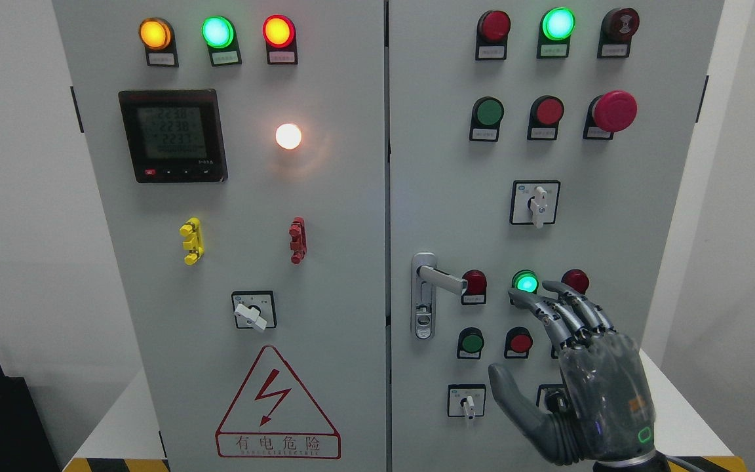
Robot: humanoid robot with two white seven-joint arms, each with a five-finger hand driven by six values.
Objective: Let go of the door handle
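Right hand (pixel 574 367) in front of right cabinet door (pixel 443 164), fingers (pixel 558 313) extended and spread, thumb out, holding nothing. Door handle (pixel 440 278) sits left of the hand, clearly apart, lever horizontal pointing right. Fingertips near lit green indicator (pixel 525 282). Both doors closed.

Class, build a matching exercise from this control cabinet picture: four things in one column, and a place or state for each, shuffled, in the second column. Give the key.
Column 1
1. door handle
2. right robot hand
3. digital meter
4. warning triangle

Column 2
A. fingers spread, holding nothing
B. upper part of the left door
C. left edge of the right door, lever pointing right
D. bottom of the left door

Pairs: 1-C, 2-A, 3-B, 4-D
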